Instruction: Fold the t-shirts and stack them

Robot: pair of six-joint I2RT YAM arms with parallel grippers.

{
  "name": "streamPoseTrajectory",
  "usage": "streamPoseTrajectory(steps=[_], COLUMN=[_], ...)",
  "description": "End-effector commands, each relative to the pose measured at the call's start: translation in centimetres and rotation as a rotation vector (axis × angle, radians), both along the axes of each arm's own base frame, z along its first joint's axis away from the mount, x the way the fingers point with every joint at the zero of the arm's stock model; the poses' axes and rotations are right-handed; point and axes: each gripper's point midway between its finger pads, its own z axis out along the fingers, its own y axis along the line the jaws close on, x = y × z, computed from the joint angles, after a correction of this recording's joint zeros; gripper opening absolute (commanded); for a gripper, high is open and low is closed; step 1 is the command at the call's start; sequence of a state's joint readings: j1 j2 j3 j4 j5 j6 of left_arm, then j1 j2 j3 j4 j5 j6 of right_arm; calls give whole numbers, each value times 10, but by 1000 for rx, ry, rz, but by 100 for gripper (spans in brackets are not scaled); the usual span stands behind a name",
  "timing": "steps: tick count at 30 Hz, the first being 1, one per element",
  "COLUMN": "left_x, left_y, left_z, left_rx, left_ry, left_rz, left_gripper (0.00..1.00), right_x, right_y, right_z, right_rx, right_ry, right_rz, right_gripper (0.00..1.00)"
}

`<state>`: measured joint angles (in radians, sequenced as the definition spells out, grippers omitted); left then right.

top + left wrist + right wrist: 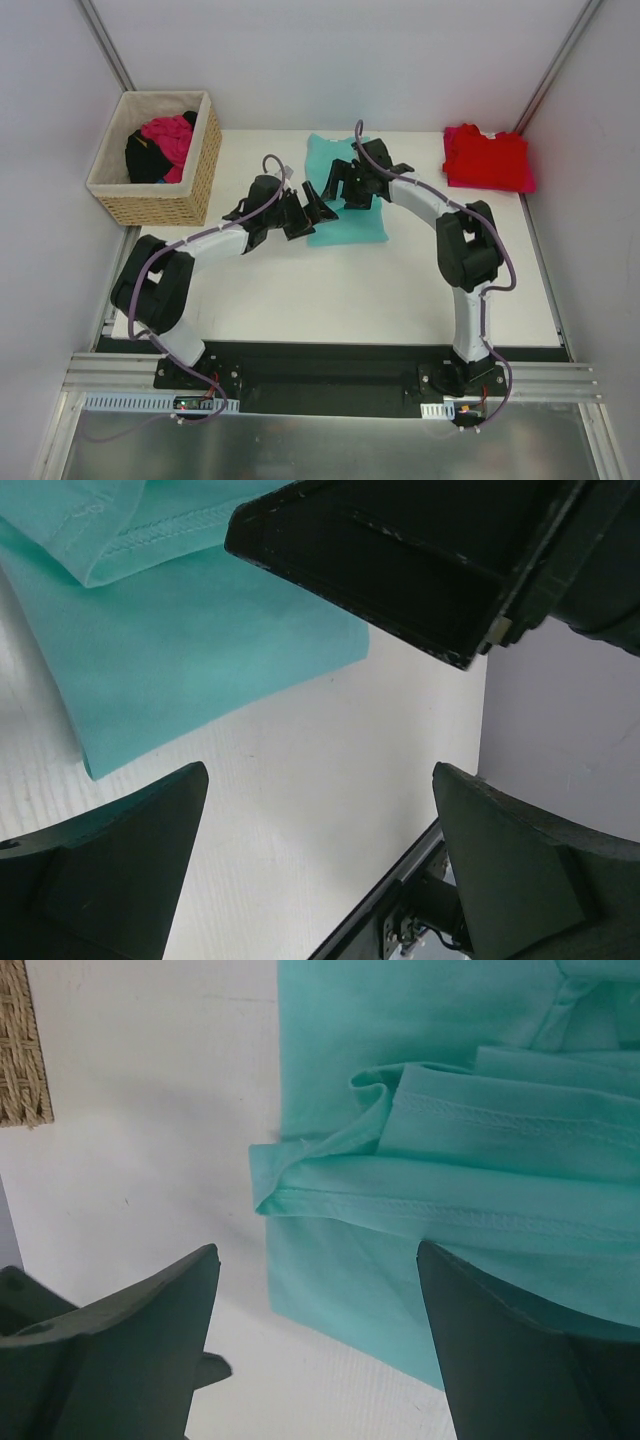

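Observation:
The teal t-shirt [352, 226] lies partly folded in the middle of the table, with both grippers over it. My left gripper [305, 213] hovers at its left edge, open and empty; its wrist view shows the shirt's corner [200, 650] and bare table between the fingers [320, 860]. My right gripper [342, 187] hangs open above the shirt's left side; in its wrist view a folded hem [300, 1170] of the teal shirt [450, 1110] lies just ahead of the gripper [318, 1340]. A folded red t-shirt [488, 158] rests at the back right. A magenta-pink one [172, 135] sits in the basket.
A wicker basket [160, 208] stands at the back left, also holding a black garment [145, 160]; its corner [20, 1050] shows in the right wrist view. White walls enclose the table on three sides. The right gripper's finger [400, 560] fills the top of the left wrist view.

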<state>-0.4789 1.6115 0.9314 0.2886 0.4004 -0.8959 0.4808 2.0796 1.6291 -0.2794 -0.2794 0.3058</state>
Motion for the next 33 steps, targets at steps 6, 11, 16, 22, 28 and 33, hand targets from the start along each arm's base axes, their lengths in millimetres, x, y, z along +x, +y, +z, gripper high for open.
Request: streamPoseTrajectory(steps=[6,11,16,22,28,33], left_x=[15,15,16,16,15,16], left_y=[-23,-23,-20,-20,-20,-20], left_z=[6,3,3,5,4,3], left_rx=[-73,-77,-80,-84,-89,-89], left_ry=[-40,-30,-33,-37,-32,-33], left_rz=[-61,-69,-62,-60,-59,-58], left_gripper=[95,95,95,95,95,94], right_x=[14,16,9,-8,-13,-7], right_y=[22,27,25,20,19,19], right_z=[17,16,24,24,19,13], right_rx=[70,81,77,56,39,25], right_ry=[-32,-26,-29,-25,-23,-25], right_rz=[21,24,31,37,38,34], right_gripper=[83,83,83,83,83,83])
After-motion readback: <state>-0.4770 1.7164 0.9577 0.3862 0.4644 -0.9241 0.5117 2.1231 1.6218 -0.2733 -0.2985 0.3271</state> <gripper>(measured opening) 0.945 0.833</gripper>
